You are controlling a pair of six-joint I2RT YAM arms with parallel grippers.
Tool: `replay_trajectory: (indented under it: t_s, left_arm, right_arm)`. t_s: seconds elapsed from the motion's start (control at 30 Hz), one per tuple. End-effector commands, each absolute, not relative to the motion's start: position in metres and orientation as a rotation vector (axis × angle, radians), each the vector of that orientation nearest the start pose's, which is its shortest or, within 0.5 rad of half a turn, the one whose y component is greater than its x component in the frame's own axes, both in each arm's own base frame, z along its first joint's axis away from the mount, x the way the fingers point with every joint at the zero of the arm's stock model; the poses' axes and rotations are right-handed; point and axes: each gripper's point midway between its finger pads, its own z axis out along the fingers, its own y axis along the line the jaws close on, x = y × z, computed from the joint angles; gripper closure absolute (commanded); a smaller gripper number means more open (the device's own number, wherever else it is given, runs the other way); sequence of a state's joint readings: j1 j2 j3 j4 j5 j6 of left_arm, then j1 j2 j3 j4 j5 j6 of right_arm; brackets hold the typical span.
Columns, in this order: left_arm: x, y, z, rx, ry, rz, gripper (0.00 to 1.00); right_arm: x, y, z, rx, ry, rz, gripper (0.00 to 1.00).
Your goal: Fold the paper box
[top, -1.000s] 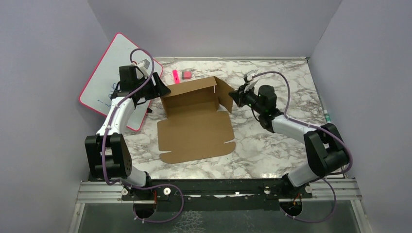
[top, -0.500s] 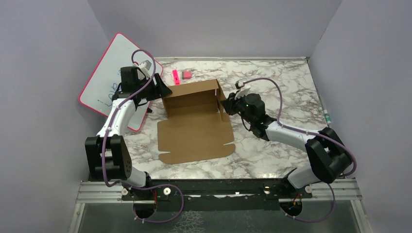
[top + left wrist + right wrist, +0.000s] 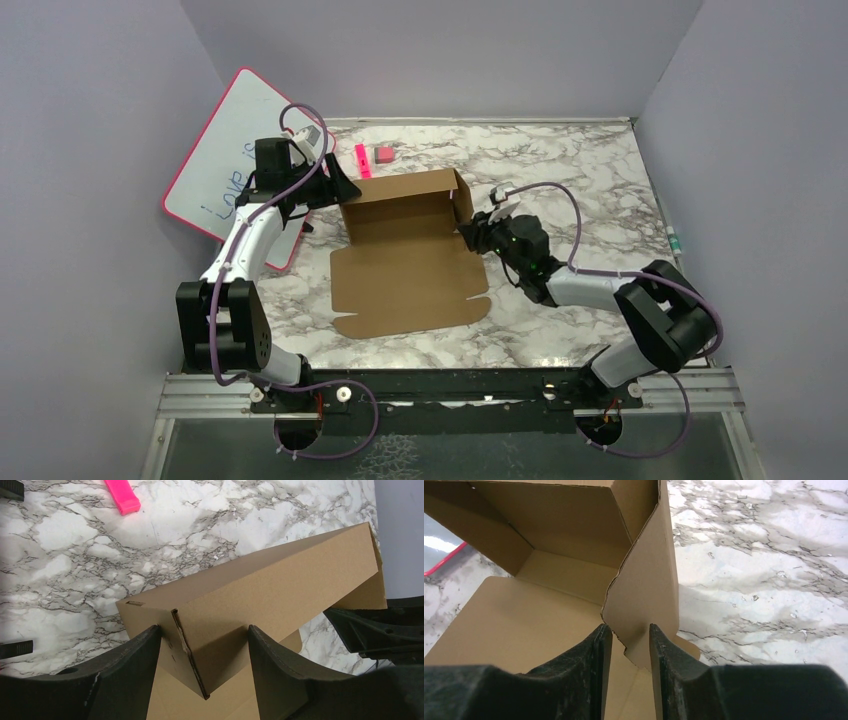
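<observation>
Over the marble bench (image 3: 570,160), the top camera finds the paper box (image 3: 410,275) mid-surface and half formed: its far wall and side walls stand up, while the large near panel lies flat toward my bases. My left tool (image 3: 340,187) sits at the box's far-left corner and my right tool (image 3: 470,232) at its right side wall. A pink-framed whiteboard (image 3: 225,150) with blue writing leans at the left. A pink marker (image 3: 360,158) and a small pink block (image 3: 384,154) lie on the bench just beyond the box. From the left wrist, the left tool (image 3: 204,630) has its fingers (image 3: 145,650) standing wide astride the raised corner of the paper box (image 3: 280,575), cardboard filling the gap between them. Whether they clamp it I cannot tell. The pink marker (image 3: 122,497) shows at the top of that view. From the right wrist, the right tool (image 3: 630,627) is parted, fingers (image 3: 596,655) either side of the lower tip of the upright side flap. The hollow of the paper box (image 3: 559,525) opens beyond them, with bare bench (image 3: 764,555) to the right.
</observation>
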State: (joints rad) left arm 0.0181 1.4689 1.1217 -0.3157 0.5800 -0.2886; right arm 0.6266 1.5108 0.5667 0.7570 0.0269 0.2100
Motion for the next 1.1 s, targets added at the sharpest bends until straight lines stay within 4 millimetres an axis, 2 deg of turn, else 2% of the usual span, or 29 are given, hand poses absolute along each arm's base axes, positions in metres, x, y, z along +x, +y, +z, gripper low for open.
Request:
replay_trajectory:
  t_s: [0.0,0.2,0.37,0.5,0.67,0.73,0.77,0.83,0.93,1.07]
  left_arm:
    - [0.372,-0.107,0.166,0.008,2.303,-0.824,0.36]
    - [0.372,-0.104,0.162,0.004,2.318,-0.798,0.36]
    - [0.372,-0.102,0.16,0.003,2.326,-0.787,0.36]
    - [0.372,-0.102,0.159,0.002,2.332,-0.781,0.36]
    - [0.373,-0.101,0.158,0.0,2.336,-0.778,0.36]
    - [0.373,-0.101,0.157,0.0,2.337,-0.778,0.36]
    - [0.37,-0.11,0.157,0.027,2.343,-0.79,0.36]
    - [0.37,-0.112,0.157,0.032,2.343,-0.792,0.36]
    - [0.369,-0.113,0.157,0.035,2.343,-0.796,0.36]
    - [0.369,-0.115,0.159,0.042,2.339,-0.813,0.36]
  right_arm:
    - [0.356,0.25,0.148,-0.334,1.663,0.528,0.6]
    - [0.351,0.24,0.165,-0.405,1.63,0.451,0.47]
    - [0.344,0.231,0.19,-0.506,1.586,0.375,0.31]
    - [0.334,0.232,0.21,-0.62,1.555,0.428,0.25]
    - [0.349,0.202,0.221,-0.603,1.546,0.411,0.23]
    - [0.355,0.19,0.217,-0.628,1.547,0.452,0.22]
    - [0.361,0.184,0.215,-0.632,1.551,0.452,0.21]
    - [0.37,0.181,0.206,-0.682,1.557,0.431,0.2]
    - [0.384,0.19,0.183,-0.768,1.573,0.426,0.2]
    - [0.392,0.208,0.163,-0.882,1.549,0.487,0.2]
